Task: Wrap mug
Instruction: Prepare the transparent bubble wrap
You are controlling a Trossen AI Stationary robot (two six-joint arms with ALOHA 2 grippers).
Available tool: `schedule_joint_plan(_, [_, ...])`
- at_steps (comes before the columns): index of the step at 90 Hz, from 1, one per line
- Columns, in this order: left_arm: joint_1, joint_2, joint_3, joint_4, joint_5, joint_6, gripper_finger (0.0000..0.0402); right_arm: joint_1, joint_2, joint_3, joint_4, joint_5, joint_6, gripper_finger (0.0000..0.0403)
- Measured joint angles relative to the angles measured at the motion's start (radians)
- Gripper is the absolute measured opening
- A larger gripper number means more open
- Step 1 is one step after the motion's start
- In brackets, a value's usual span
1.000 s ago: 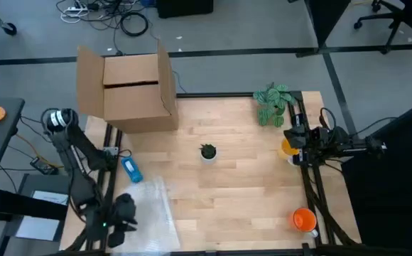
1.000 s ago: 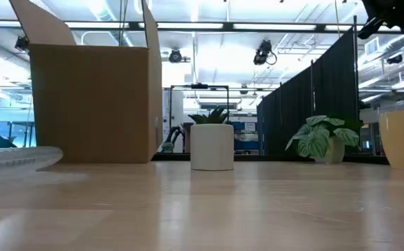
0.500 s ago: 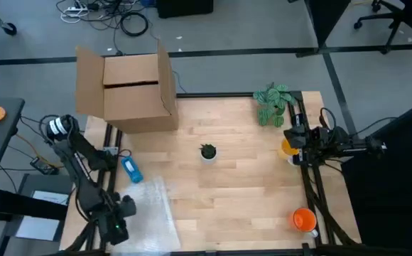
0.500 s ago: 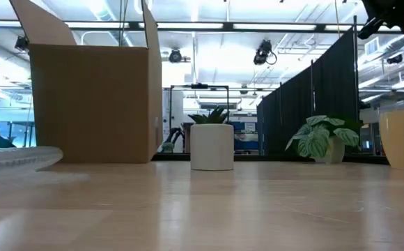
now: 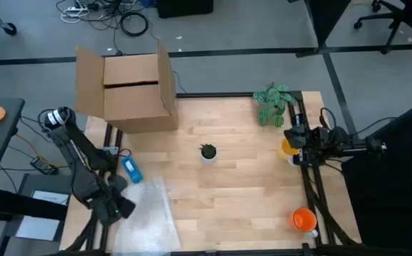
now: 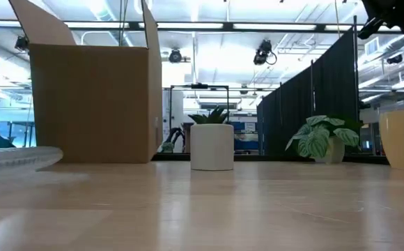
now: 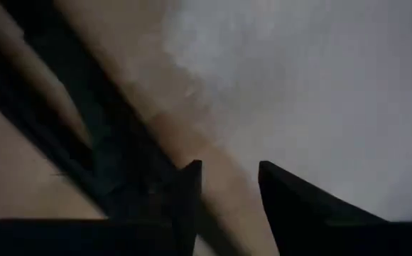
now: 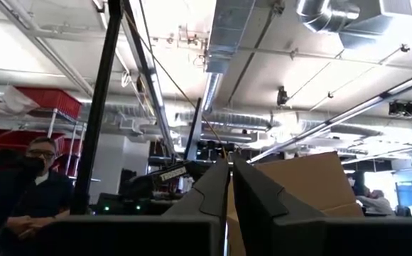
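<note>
An orange mug (image 5: 304,219) stands near the table's near right corner. A clear bubble-wrap sheet (image 5: 151,212) lies flat at the near left and shows in the low view as a low edge (image 6: 17,157). My left gripper (image 5: 119,208) hangs open over the table's left edge beside the sheet, with nothing between its fingers (image 7: 229,181). My right gripper (image 5: 296,140) waits at the table's right edge. It is shut (image 8: 231,171) and points off into the room, next to a yellow cup (image 5: 287,148).
An open cardboard box (image 5: 131,89) stands at the far left. A small white plant pot (image 5: 208,152) sits mid-table and a leafy plant (image 5: 271,104) at the far right. A blue object (image 5: 131,169) lies near the left edge. A person (image 8: 28,192) sits beyond the table.
My left arm has swung at the table's near left corner, and its gripper has shifted a little toward the far edge beside the bubble wrap. Nothing on the table has moved.
</note>
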Motion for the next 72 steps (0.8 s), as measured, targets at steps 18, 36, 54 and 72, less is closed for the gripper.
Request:
schedule_joint_plan(18, [0.007, 0.052, 0.000, -0.059, 0.019, -0.158, 0.0129, 0.000, 0.000, 0.000, 0.000, 0.000, 0.000, 0.0002])
schedule_joint_plan(36, [0.019, 0.081, -0.008, -0.053, 0.065, -0.131, 0.0129, 0.000, 0.000, 0.000, 0.000, -0.001, 0.000, 0.0002])
schedule_joint_plan(54, [0.031, 0.082, -0.085, 0.083, 0.075, -0.105, 0.0129, -0.002, 0.000, 0.000, 0.003, 0.012, -0.016, 0.0002])
schedule_joint_plan(72, [0.029, 0.082, -0.136, 0.086, 0.086, -0.103, 0.0129, -0.007, 0.000, 0.000, 0.035, 0.139, -0.055, 0.0002])
